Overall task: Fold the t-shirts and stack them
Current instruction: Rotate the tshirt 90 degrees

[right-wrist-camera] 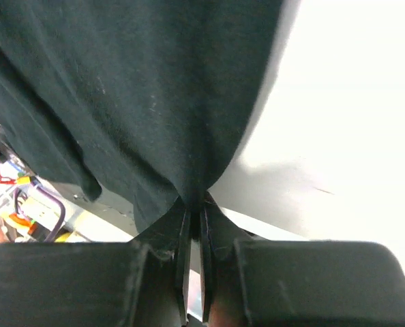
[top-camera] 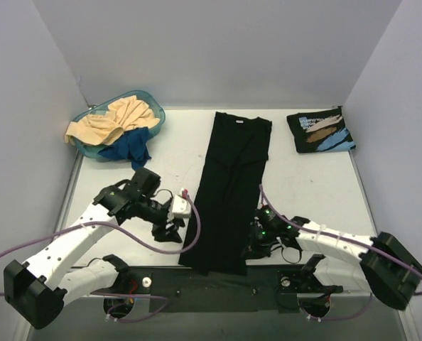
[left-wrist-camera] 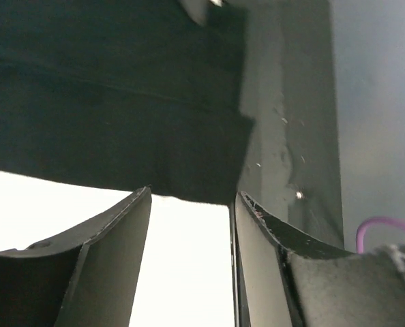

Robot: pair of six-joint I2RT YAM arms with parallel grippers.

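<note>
plain black t-shirt [top-camera: 229, 185]: folded into a long narrow strip down the middle of the bench [top-camera: 303, 185], collar at the far end, hem by the near edge.
printed t-shirt [top-camera: 322, 130]: folded, far right corner; black with white, tan and light-blue print; its white lettering is too small to read.
basin [top-camera: 154, 108]: teal, far left; beige t-shirt [top-camera: 115, 117] heaped in it, dark blue t-shirt [top-camera: 129, 147] spilling over its near rim.
left jaws: spread, raised beside the strip's near left edge.
right jaws: pressed together, pinching the black cloth at the strip's near right edge.
</note>
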